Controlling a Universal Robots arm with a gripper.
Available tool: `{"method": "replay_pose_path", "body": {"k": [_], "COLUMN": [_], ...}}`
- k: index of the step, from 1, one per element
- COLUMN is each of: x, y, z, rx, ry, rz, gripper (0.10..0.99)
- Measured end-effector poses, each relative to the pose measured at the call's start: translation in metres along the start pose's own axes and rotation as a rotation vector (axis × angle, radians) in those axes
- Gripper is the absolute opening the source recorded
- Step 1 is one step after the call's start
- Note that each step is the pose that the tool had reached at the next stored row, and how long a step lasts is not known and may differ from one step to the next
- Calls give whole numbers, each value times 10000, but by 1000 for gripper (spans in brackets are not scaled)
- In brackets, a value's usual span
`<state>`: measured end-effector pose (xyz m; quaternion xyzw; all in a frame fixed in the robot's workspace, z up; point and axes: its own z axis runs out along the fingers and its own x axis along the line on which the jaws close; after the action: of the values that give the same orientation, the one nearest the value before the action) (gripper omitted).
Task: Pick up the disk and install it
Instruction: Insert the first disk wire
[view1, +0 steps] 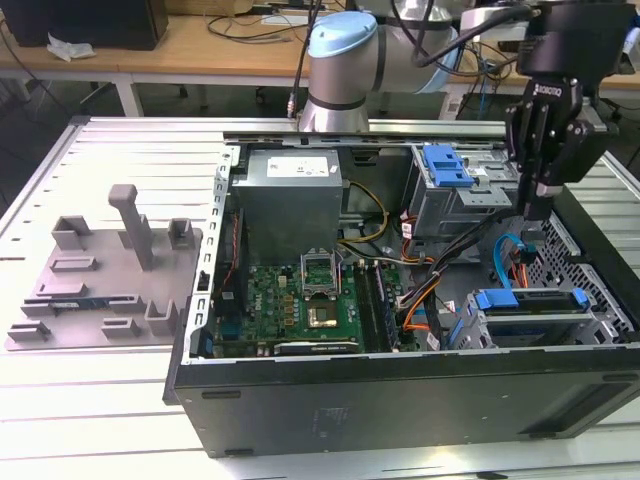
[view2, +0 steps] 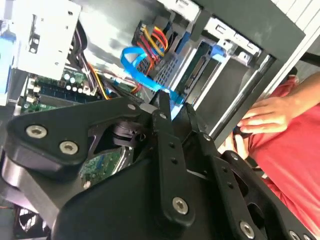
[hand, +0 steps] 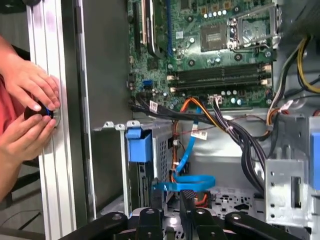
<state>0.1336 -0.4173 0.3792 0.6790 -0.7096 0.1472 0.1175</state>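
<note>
- Open computer case (view1: 400, 390) flat on the slatted metal surface (view1: 100, 400), taking up its middle and the exterior view's right side.
- Hanging above the case's end on the exterior view's right: the tool (view1: 533, 205), pointing down, well clear of the parts below.
- In both wrist views, fingers (view2: 162, 125) (hand: 186, 196) just a narrow gap apart, gripping nothing, with a blue data cable (hand: 186, 181) looped just past the tips.
- Seated in the drive cage (view1: 600, 320) at the case's near corner on the exterior view's right: the disk (view1: 528, 300), blue bracket showing on top, apart from the tool.
- In the first wrist view, a blue end tab (hand: 139, 147) right at the cage's edge.
- Across the case floor: green motherboard (view1: 300, 300) in the middle, grey power supply box (view1: 290, 195) against the far wall.
- At the surface's edge beside the case: a person's hands (hand: 32, 87), fingertips closed round a small dark object, red garment (view2: 295, 165) behind.
- Near the surface's edge on the exterior view's left: grey fixture plate (view1: 100, 290) with upright posts.
</note>
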Motion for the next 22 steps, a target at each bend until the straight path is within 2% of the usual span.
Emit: {"method": "replay_pose_path", "body": {"k": [2, 6, 7, 8, 10, 11, 13, 16, 20, 21, 22], "x": [-14, -90, -99, -104, -120, -126, -142, -193, -221, -234, -241], "y": [-49, -290, -309, -314, -311, -310, -308, -283, -246, -226, -224], "z": [7, 36, 43, 54, 96, 112, 146, 198, 241, 270, 286], "rx": [-22, -28, -32, -53, -237, -296, -354, -348, -336, -331, -277], "ry": [3, 18, 19, 21, 46, 53, 62, 203, 253, 279, 332], "rz": [54, 74, 83, 137, 605, 757, 914, 929, 919, 920, 939], "gripper": [282, 282, 282, 282, 282, 282, 282, 282, 282, 282, 282]}}
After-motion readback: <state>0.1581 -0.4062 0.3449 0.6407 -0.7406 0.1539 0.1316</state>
